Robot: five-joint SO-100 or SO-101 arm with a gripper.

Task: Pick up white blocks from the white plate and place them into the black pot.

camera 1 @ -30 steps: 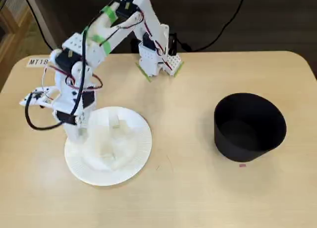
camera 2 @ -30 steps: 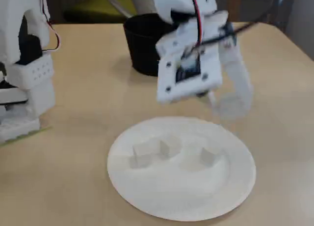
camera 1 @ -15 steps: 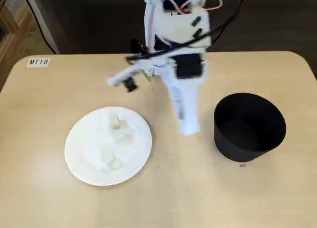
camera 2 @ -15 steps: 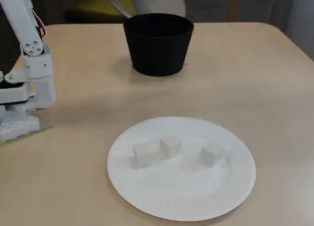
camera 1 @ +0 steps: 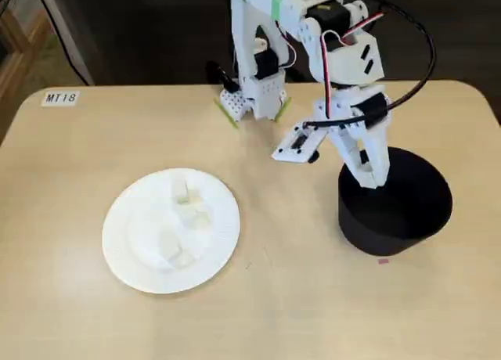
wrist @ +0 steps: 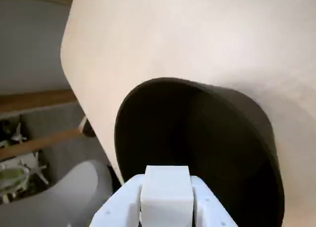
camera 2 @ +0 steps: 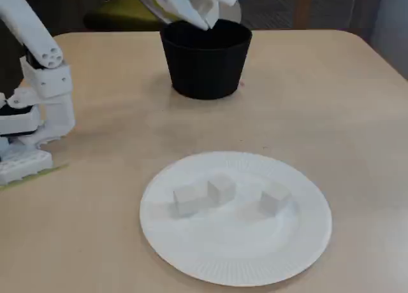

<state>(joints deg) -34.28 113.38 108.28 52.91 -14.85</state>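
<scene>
White block (wrist: 165, 192) sits clamped between the gripper's (wrist: 166, 207) two fingers in the wrist view, hanging over the open mouth of the black pot (camera 1: 395, 202). Three more blocks (camera 2: 221, 188) lie on the white plate (camera 2: 191, 255). A label (camera 1: 60, 98) on the table corner reads "MT18".

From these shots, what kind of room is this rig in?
Probably an office or lab meeting room: a large light wooden table with a stuck-on "MT18" label, cables trailing off its far edge, and a chair beside it.
</scene>
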